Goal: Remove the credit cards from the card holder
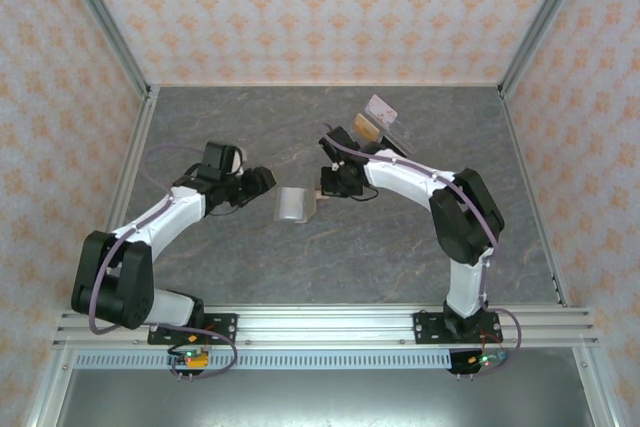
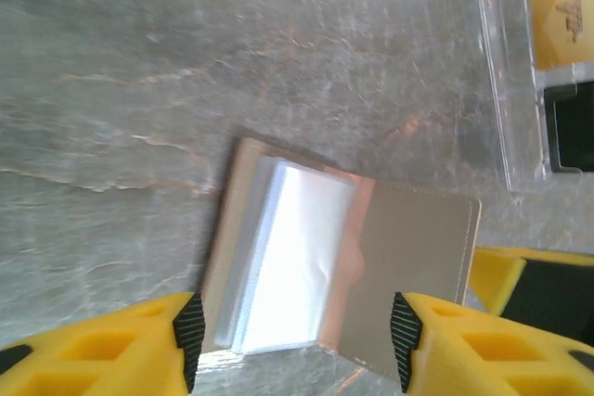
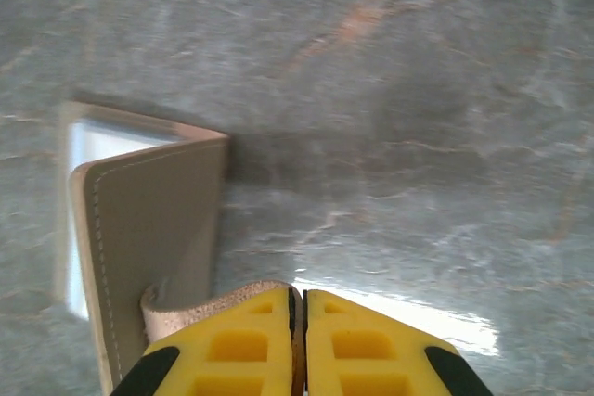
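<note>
The grey card holder (image 1: 295, 205) lies partly open on the table between my two grippers. In the left wrist view its taupe flap (image 2: 413, 257) stands up beside a shiny pale inner panel (image 2: 297, 248), with a pinkish edge along the fold. My left gripper (image 2: 297, 345) is open, with its jaws above and to the left of the holder. My right gripper (image 3: 297, 303) is shut on the curled edge of the card holder's flap (image 3: 153, 220). An orange-yellow credit card (image 2: 561, 6) sits in a clear stand.
The clear acrylic stand (image 1: 385, 127) is behind the right gripper (image 1: 327, 187), with a dark item (image 2: 568, 127) in its lower slot. Aluminium rails and patterned walls border the grey marbled table (image 1: 250, 117). The left gripper (image 1: 262, 179) sits left of the holder.
</note>
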`<state>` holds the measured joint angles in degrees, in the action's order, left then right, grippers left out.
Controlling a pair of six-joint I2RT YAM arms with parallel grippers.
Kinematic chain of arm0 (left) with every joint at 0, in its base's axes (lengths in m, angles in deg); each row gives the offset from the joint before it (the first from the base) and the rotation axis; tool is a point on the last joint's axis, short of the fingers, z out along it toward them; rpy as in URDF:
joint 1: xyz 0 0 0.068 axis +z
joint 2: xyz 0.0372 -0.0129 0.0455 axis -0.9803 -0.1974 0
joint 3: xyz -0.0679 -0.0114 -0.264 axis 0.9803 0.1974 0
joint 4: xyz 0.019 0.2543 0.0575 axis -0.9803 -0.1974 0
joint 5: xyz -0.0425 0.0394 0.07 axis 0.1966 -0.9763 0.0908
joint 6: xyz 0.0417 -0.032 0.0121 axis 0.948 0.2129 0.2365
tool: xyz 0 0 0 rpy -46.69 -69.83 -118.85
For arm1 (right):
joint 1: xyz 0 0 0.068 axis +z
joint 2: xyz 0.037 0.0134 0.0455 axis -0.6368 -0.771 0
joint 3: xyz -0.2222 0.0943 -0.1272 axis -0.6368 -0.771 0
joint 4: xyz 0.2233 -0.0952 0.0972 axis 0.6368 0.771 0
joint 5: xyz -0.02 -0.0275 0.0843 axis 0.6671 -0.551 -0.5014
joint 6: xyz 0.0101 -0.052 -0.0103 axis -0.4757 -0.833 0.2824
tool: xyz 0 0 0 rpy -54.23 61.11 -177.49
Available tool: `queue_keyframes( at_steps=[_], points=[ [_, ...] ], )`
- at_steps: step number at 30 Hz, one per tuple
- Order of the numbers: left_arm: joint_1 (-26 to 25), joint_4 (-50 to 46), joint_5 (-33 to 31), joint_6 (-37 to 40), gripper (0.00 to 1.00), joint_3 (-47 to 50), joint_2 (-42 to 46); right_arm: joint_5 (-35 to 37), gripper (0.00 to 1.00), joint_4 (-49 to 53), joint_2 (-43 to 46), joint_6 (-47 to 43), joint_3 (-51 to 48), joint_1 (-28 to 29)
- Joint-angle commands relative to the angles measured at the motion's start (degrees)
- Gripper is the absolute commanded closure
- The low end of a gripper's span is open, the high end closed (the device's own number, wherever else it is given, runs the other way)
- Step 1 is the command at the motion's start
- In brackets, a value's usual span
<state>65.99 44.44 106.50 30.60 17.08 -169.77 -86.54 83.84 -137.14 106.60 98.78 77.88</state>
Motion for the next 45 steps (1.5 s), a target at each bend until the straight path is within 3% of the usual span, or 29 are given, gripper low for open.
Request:
queue_keyframes(
  at_steps=[1, 5, 13, 17, 21, 26, 31, 39, 45],
  points=[
    [-3.5, 3.0, 0.7, 0.8, 0.55, -2.8, -3.3, 1.9, 0.91, -2.1, 3.0, -1.1, -2.2, -1.0],
    [-7.3, 4.0, -1.3, -0.1, 0.74, -6.4, -8.2, 0.1, 0.91, -2.2, 1.3, -3.1, -2.1, -2.6],
    [-9.9, 7.8, 0.7, -2.3, 0.88, -11.0, -17.4, -1.5, 0.89, -2.1, -1.1, -8.0, -0.3, -3.5],
    [-12.4, 7.7, -1.3, -3.1, 0.93, -13.8, -21.3, -3.7, 0.88, -3.6, -1.3, -8.3, -0.8, -3.9],
    [-13.1, 8.2, -1.6, -3.9, 1.0, -15.4, -23.8, -3.7, 0.77, -5.6, 1.6, -7.8, -2.6, -4.1],
    [-13.6, 7.9, -2.4, -4.5, 1.0, -15.2, -26.4, -3.9, 0.61, -8.3, 6.6, -7.5, -5.8, -4.1],
    [-13.7, 5.4, -3.2, -4.2, 1.0, -15.0, -27.7, -7.3, 0.65, -12.6, 8.5, -6.8, -8.7, -4.1],
    [-13.7, 5.5, -3.2, -4.5, 1.0, -14.0, -27.5, -13.6, 0.86, -14.1, 3.4, -4.9, -8.6, -4.1],
    [-13.7, 5.4, -2.9, -6.0, 1.0, -14.6, -26.7, -14.9, 0.88, -14.0, -0.9, -4.0, -7.8, -4.1]
  ],
)
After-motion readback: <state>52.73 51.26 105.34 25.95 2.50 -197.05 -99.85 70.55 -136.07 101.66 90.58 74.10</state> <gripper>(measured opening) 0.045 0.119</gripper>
